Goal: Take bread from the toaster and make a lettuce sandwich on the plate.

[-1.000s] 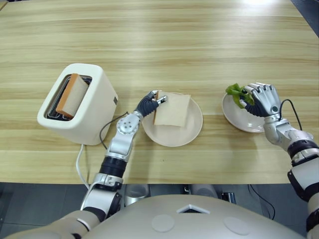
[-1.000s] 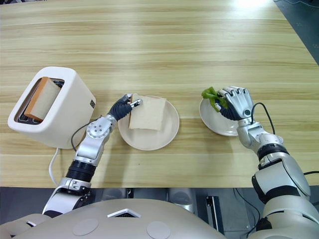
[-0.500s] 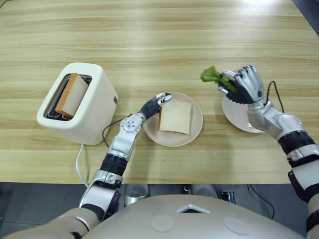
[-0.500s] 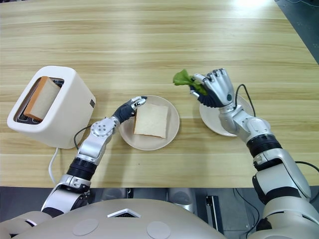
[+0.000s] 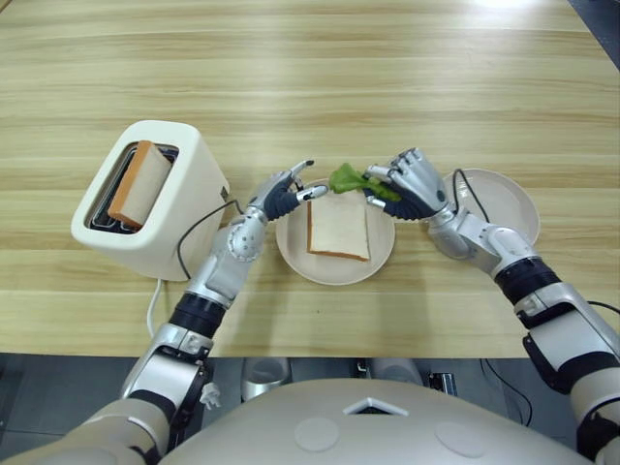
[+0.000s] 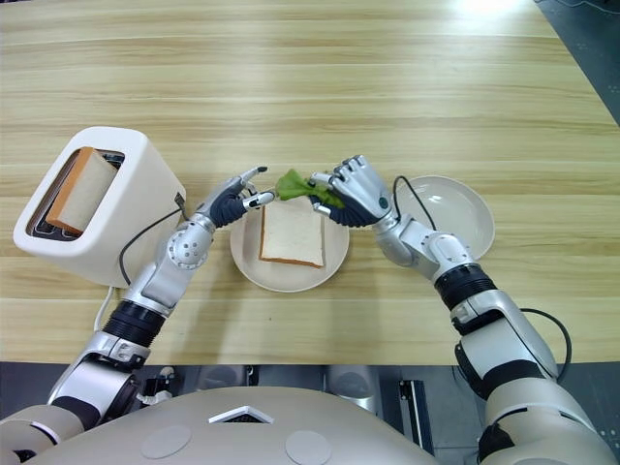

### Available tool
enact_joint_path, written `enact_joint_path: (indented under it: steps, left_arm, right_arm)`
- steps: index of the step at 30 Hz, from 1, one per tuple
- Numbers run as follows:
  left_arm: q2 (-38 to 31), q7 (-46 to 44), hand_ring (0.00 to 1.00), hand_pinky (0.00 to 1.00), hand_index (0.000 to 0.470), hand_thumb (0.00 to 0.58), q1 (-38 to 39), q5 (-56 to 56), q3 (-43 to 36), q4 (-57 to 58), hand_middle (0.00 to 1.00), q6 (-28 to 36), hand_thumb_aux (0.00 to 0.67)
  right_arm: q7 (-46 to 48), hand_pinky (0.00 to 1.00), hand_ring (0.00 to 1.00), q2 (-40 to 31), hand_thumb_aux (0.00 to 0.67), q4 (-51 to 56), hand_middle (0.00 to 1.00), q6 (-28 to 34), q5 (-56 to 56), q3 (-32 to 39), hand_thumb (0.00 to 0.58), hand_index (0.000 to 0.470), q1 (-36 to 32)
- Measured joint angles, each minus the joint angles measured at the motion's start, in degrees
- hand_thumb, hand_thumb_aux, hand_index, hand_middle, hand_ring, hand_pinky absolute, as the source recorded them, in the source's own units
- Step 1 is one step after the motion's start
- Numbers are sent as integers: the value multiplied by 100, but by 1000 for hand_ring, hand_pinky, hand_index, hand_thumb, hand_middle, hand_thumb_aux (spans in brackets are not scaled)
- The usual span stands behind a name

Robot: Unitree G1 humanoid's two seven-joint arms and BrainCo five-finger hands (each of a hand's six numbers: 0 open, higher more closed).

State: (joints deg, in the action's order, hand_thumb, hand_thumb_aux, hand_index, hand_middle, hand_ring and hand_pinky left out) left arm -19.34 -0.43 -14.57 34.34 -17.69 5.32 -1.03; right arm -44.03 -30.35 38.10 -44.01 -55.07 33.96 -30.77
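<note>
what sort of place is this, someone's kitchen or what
Probably a test or demo bench laid out like a breakfast table, not clearly a home kitchen: a wooden table holds a toaster with bread in it, a plate with one slice and a small dish, and the right hand holds lettuce.

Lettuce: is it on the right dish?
No, the right hand holds the lettuce at the far rim of the plate with the bread.

Mid-frame, the right robot hand holds lettuce above the bread slice on the plate.
</note>
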Motion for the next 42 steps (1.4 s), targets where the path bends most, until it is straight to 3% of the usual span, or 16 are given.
enact_joint_path:
  steps: [10, 15, 16, 17, 18, 19, 20, 21, 22, 23, 24, 25, 26, 29, 36, 42]
  left_arm:
    - [17, -18, 710, 710, 0, 0, 288, 112, 10, -195, 710, 58, 0]
    - [-70, 219, 702, 702, 0, 0, 431, 290, 445, -1246, 702, 168, 0]
    - [-82, 239, 647, 647, 0, 0, 466, 328, 592, -1601, 647, 202, 0]
    - [-117, 233, 482, 482, 0, 0, 546, 333, 841, -2201, 482, 247, 0]
    - [-131, 229, 447, 447, 0, 0, 564, 333, 955, -2468, 447, 260, 0]
    - [-150, 183, 408, 408, 0, 0, 641, 329, 1099, -2797, 408, 313, 0]
    - [-169, 109, 388, 388, 0, 0, 736, 326, 1254, -3169, 388, 386, 0]
    - [-180, 71, 388, 388, 0, 0, 790, 324, 1366, -3427, 388, 409, 0]
    - [-195, 51, 373, 373, 0, 0, 845, 309, 1494, -3698, 373, 402, 0]
    - [-197, 51, 376, 376, 0, 0, 865, 280, 1616, -3927, 376, 359, 0]
    - [-197, 55, 373, 373, 0, 0, 868, 164, 1751, -4157, 373, 254, 0]
    - [-197, 62, 373, 373, 0, 0, 863, 89, 1835, -4323, 373, 170, 0]
    - [-196, 69, 365, 365, 0, 0, 861, 69, 1899, -4481, 365, 98, 0]
    - [-204, 105, 357, 357, 0, 0, 880, -41, 2295, -4742, 357, -43, 0]
    - [-545, 247, 282, 282, 0, 0, 1448, 394, 3698, -4562, 282, 62, 0]
    - [-671, 295, 169, 169, 0, 0, 1991, 536, 4107, -3955, 169, 194, 0]
  right_arm:
    - [84, 1000, 1000, 120, 670, 84, 1000, -119, -4, 56, 580, 460, -183]
    - [178, 1000, 1000, 178, 670, 347, 1000, -225, 4, 78, 580, 460, -178]
    - [293, 1000, 1000, 247, 670, 469, 1000, -264, 3, 121, 580, 460, -197]
    - [517, 1000, 1000, 367, 670, 674, 1000, -294, -8, 253, 580, 460, -224]
    - [609, 1000, 1000, 402, 670, 770, 1000, -312, -15, 340, 580, 460, -222]
    - [744, 1000, 1000, 473, 617, 900, 1000, -332, -19, 395, 576, 424, -232]
    - [847, 1000, 1000, 520, 497, 1037, 1000, -341, -29, 469, 541, 341, -242]
    - [903, 1000, 1000, 532, 497, 1108, 1000, -340, -41, 511, 541, 341, -245]
    - [940, 937, 937, 542, 365, 1197, 937, -336, -63, 541, 460, 251, -258]
    - [963, 910, 910, 548, 344, 1278, 910, -333, -72, 564, 443, 236, -276]
    - [1005, 784, 784, 567, 8, 1344, 784, -329, -72, 568, 14, 5, -303]
    - [1022, 784, 784, 594, 8, 1392, 784, -328, -71, 570, 14, 5, -329]
    - [1042, 557, 557, 629, 0, 1438, 557, -324, -72, 574, 0, 0, -360]
    - [1115, 349, 349, 733, 0, 1583, 349, -288, -78, 626, 0, 0, -431]
    - [1290, 278, 278, 750, 0, 1710, 278, -311, 12, 675, 0, 0, -437]
    - [1393, 275, 275, 714, 0, 1663, 275, -378, 136, 660, 0, 0, -427]
